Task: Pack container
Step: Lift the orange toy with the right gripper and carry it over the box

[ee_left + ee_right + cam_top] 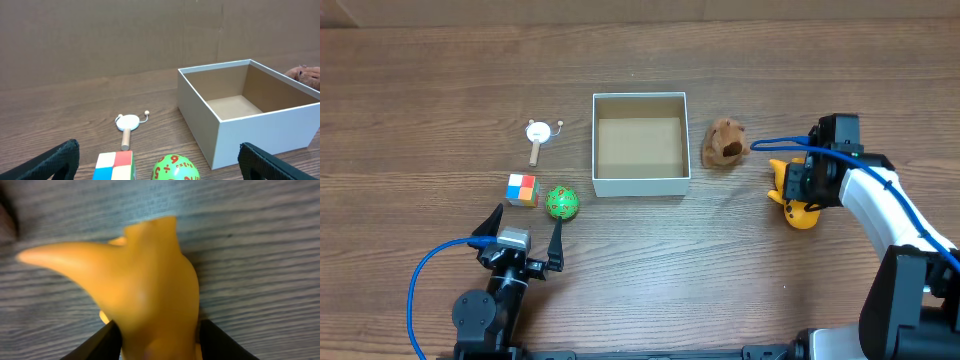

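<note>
Wooden tabletop: container well left of right claw on yellow toy

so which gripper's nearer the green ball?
Left. The left gripper sits open just short of the green ball. The right gripper is on the far side of the container, closed on the yellow toy.

- The brown wood-grain table is carrying six things.
- The container is standing near the middle, its open side up.
- A brown plush toy is lying just beside its right wall.
- A yellow toy is sitting further right.
- A white disc on a wooden stick, a coloured cube and a green ball are lying left of the container.
</note>
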`<state>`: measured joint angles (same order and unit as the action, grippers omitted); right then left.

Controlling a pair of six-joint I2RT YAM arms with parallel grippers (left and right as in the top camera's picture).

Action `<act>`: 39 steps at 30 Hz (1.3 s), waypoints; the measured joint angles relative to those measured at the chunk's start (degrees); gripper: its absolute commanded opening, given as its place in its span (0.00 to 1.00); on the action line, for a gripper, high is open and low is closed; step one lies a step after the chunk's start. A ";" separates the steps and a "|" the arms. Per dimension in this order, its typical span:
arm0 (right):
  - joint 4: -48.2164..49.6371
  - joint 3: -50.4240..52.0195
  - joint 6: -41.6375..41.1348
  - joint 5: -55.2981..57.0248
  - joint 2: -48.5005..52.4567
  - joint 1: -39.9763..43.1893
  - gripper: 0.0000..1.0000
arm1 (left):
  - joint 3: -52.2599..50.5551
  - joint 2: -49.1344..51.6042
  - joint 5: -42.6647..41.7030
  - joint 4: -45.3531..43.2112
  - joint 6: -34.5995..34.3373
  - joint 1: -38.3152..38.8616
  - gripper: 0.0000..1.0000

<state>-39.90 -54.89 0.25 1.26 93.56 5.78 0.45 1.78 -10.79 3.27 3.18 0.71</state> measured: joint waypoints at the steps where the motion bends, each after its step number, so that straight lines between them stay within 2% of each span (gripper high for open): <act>1: 0.24 0.42 -0.22 -0.28 0.00 0.00 0.25 | 0.00 0.00 0.00 0.00 0.00 0.00 1.00; 3: 0.46 0.59 -0.33 -0.46 0.00 -0.09 0.04 | 0.00 0.00 0.00 0.00 0.00 0.00 1.00; 6: -1.14 0.31 -0.04 -0.46 0.00 -0.15 0.04 | 0.00 0.00 0.00 0.00 0.00 0.00 1.00; 10: -9.18 -3.76 -0.31 -1.49 0.07 -0.15 0.04 | 0.00 0.00 0.00 -0.02 0.00 0.00 1.00; 17: -27.28 -25.40 -0.35 -8.74 0.61 -0.24 0.04 | 0.00 0.00 0.02 -0.02 0.00 0.00 1.00; 22: -33.22 -37.79 -0.50 -13.27 0.57 -2.27 0.04 | 0.00 0.00 0.00 -0.02 0.00 0.00 1.00; 30: -27.76 -40.63 -2.23 -15.93 0.59 -17.27 0.04 | 0.00 0.00 0.00 -0.02 0.00 0.00 1.00; 31: -24.15 -40.68 -2.64 -16.09 0.59 -22.51 0.04 | 0.00 0.00 0.00 0.00 0.00 0.00 1.00; 39: -13.75 -40.61 -9.66 -7.54 2.19 -36.68 0.04 | 0.00 0.00 0.00 0.00 0.00 0.00 1.00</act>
<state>-53.65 -95.50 -9.41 -6.28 95.74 -30.89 0.45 1.78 -10.79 3.27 3.18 0.71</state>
